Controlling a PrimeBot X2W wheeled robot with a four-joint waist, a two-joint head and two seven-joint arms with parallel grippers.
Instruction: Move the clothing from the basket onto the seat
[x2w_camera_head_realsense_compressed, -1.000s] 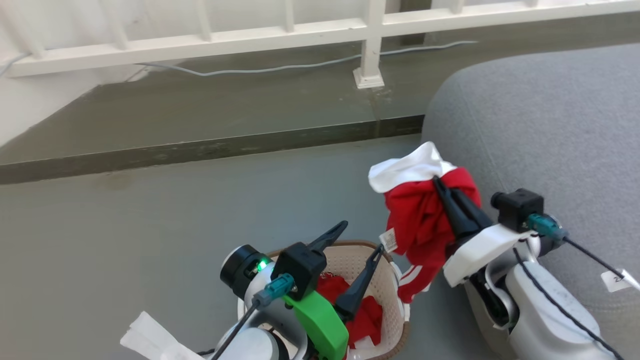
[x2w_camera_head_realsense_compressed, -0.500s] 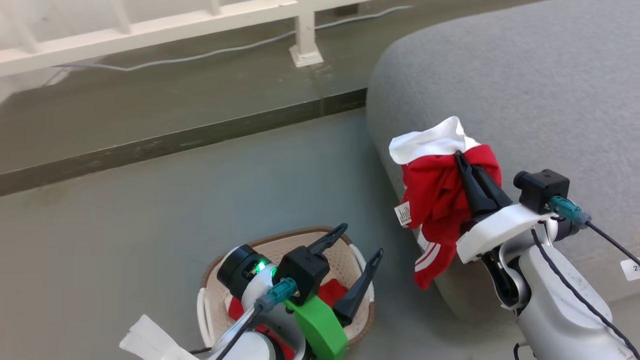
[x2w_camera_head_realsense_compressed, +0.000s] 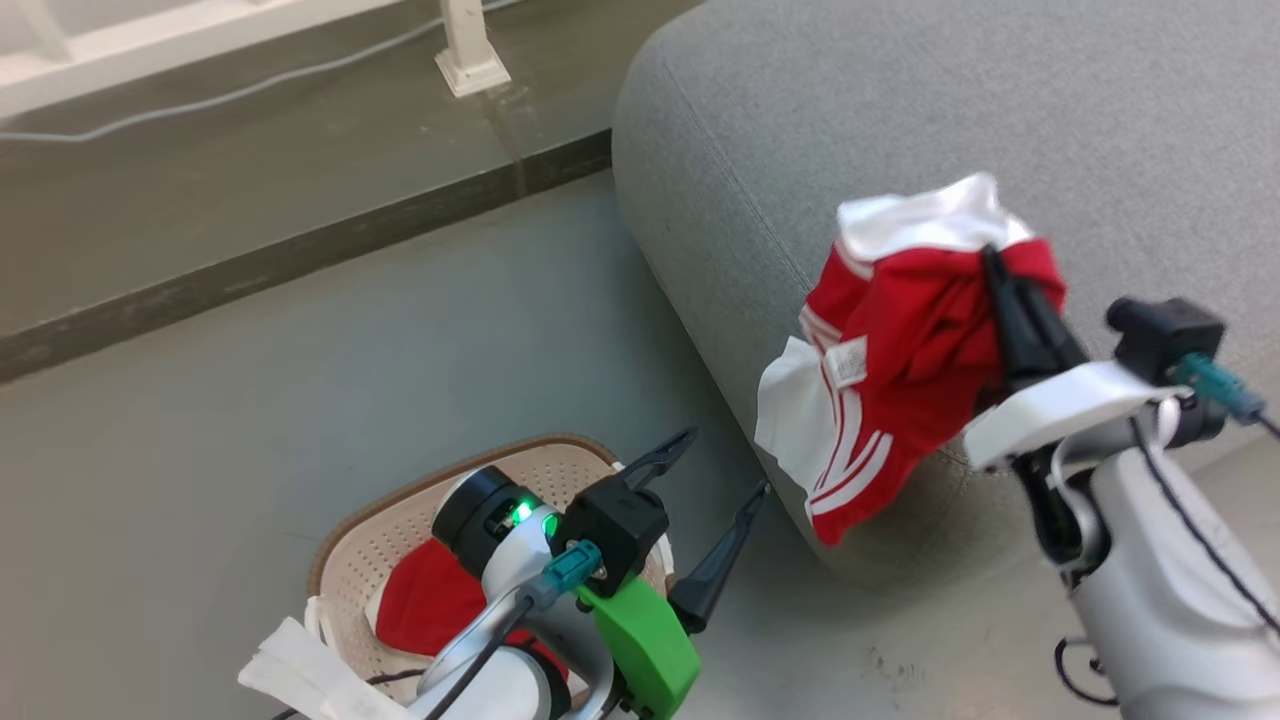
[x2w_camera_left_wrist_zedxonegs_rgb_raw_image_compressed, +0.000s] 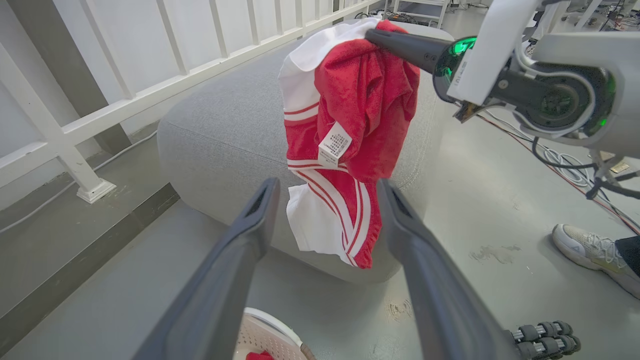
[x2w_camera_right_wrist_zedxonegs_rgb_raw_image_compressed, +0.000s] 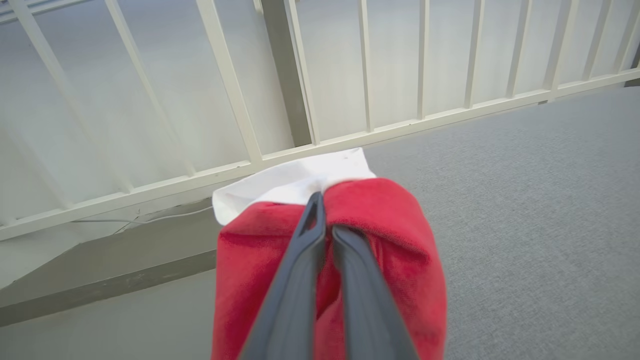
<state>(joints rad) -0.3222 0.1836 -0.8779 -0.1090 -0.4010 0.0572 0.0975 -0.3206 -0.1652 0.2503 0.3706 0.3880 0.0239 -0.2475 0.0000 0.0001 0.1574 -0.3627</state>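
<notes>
The right pincer (x2w_camera_head_realsense_compressed: 990, 262) pinching red clothes (x2w_camera_head_realsense_compressed: 900, 340), hanging by the seat (x2w_camera_head_realsense_compressed: 900, 100), left pincer (x2w_camera_head_realsense_compressed: 726, 462) wide open above the basket (x2w_camera_head_realsense_compressed: 400, 490), another red piece (x2w_camera_head_realsense_compressed: 425, 600) inside

The pale left arm (x2w_camera_head_realsense_compressed: 500, 685) partly hides the cream perforated plastic basket (x2w_camera_head_realsense_compressed: 400, 520) and the red garment (x2w_camera_head_realsense_compressed: 430, 605) in it. The grey woven seat cushion (x2w_camera_head_realsense_compressed: 900, 120) runs off the head view's top and right edges. The white label (x2w_camera_left_wrist_zedxonegs_rgb_raw_image_compressed: 335, 145) on the hanging red-and-white garment (x2w_camera_left_wrist_zedxonegs_rgb_raw_image_compressed: 370, 100) is too small to read
</notes>
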